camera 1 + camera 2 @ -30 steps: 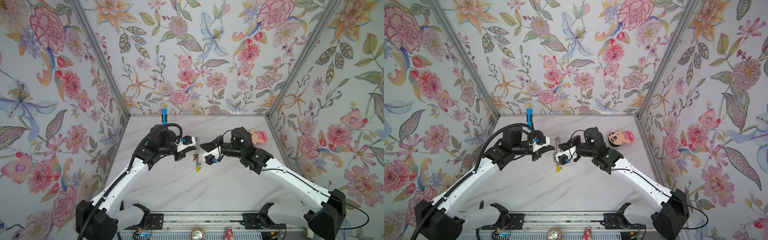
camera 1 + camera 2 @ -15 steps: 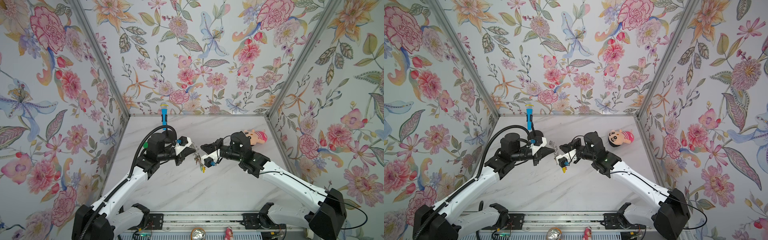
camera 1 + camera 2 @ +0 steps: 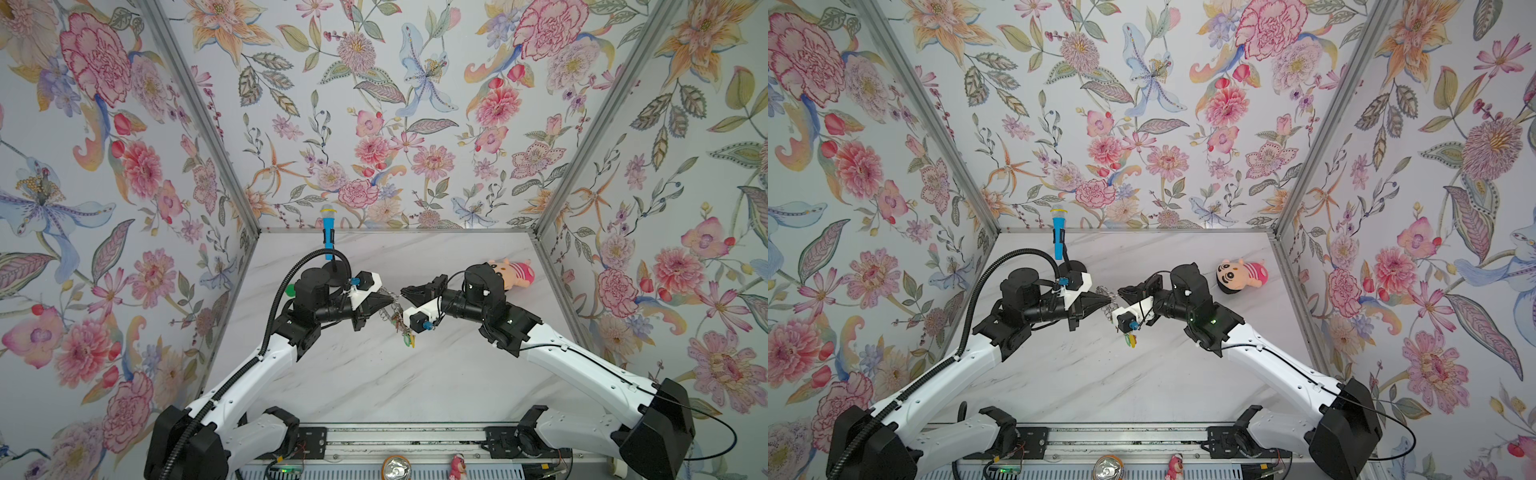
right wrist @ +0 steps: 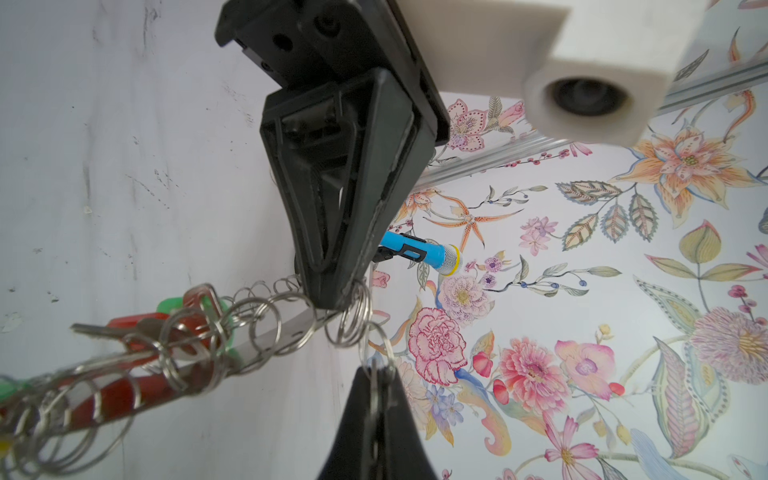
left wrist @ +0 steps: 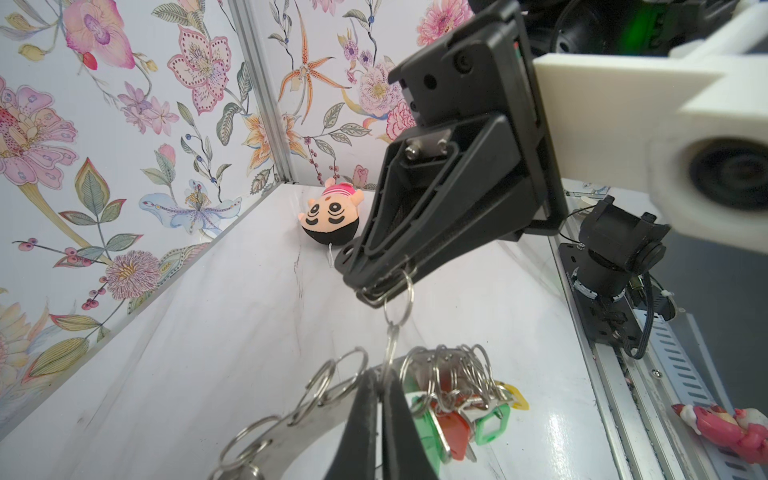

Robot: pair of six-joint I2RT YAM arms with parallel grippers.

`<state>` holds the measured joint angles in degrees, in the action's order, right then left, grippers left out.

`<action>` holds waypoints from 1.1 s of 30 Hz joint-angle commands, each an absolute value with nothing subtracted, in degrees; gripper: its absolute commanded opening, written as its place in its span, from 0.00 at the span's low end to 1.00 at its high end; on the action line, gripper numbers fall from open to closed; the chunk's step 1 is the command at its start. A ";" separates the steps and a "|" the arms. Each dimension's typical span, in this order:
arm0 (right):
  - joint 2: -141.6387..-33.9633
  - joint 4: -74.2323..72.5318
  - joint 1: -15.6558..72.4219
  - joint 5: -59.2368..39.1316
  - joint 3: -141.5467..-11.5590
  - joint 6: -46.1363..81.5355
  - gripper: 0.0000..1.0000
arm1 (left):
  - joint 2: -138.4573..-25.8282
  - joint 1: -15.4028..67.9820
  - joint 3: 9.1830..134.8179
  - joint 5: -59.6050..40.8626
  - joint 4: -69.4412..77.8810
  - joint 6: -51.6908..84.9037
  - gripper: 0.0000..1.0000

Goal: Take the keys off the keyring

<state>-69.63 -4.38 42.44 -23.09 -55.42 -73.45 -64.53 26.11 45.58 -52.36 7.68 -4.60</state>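
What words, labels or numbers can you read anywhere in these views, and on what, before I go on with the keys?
No readable text in any view.
key tags: green, red and yellow, partly hidden; no writing shows.
can top: too small to tell.
plush doll: a face and stripes, no words.
toy microphone: no marking seen.

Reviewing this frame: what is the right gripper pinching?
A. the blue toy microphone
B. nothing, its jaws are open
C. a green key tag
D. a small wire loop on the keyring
D: the left wrist view shows the right gripper closed on a small wire loop of the keyring, with the keys hanging clear of it.
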 commanded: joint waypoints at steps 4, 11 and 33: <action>-67.31 -6.56 41.63 -25.14 -56.68 -71.41 0.00 | -66.17 26.76 47.99 -54.03 4.16 -6.94 0.17; -67.39 -5.49 41.53 -25.66 -57.12 -71.19 0.00 | -66.96 28.01 52.71 -52.07 -3.19 -13.40 0.30; -68.32 -4.81 42.61 -20.65 -57.74 -71.91 0.00 | -61.64 34.55 54.25 -36.43 -5.51 -10.86 0.50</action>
